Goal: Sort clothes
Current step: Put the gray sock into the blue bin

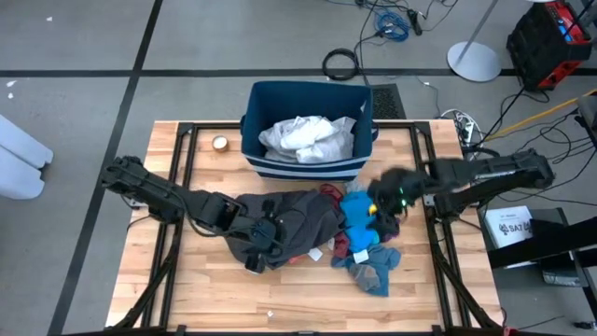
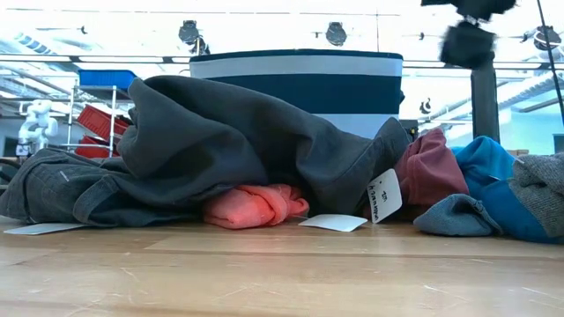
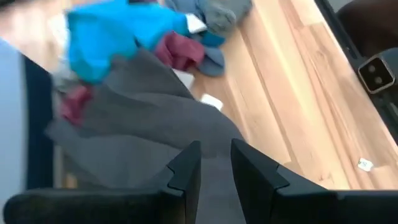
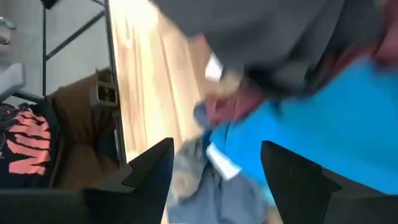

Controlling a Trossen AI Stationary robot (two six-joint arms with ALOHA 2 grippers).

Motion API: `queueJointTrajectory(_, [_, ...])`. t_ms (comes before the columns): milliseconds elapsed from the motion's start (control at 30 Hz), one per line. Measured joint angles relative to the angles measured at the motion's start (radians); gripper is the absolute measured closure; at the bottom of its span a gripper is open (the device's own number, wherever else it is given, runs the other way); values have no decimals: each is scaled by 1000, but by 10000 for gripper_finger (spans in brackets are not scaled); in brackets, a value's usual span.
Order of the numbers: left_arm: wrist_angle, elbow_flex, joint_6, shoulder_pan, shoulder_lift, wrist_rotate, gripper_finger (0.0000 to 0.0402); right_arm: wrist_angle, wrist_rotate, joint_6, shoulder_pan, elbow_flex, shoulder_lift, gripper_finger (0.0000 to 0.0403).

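Note:
The clothes lie heaped mid-table. A large dark grey garment lies over a coral piece. To its right are a maroon piece, a bright blue one and a small blue-grey one. White clothes fill the dark blue striped bin at the far edge. My left gripper hovers over the grey garment's near part, and its fingers stand narrowly apart with nothing between them. My right gripper is partly open in the air above the bright blue piece.
A small roll of tape sits left of the bin. White tags lie on the wood by the pile. Bare table shows along the near edge and on the left side. Black frame rails run down both table sides.

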State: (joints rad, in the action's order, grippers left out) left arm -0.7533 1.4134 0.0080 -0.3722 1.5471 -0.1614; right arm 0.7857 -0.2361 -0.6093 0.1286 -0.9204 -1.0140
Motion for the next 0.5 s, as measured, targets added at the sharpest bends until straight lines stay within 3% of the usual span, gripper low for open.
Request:
queueJointTrajectory(133, [146, -107, -1, 17, 0, 80, 304, -57, 85, -210, 132, 94, 32, 174])
queueJointTrajectory(300, [405, -229, 30, 47, 0, 184, 304, -66, 193, -416, 281, 107, -8, 174])
queueJointTrajectory(500, [608, -313, 85, 85, -1, 188, 304, -141, 267, -597, 432, 107, -107, 174])
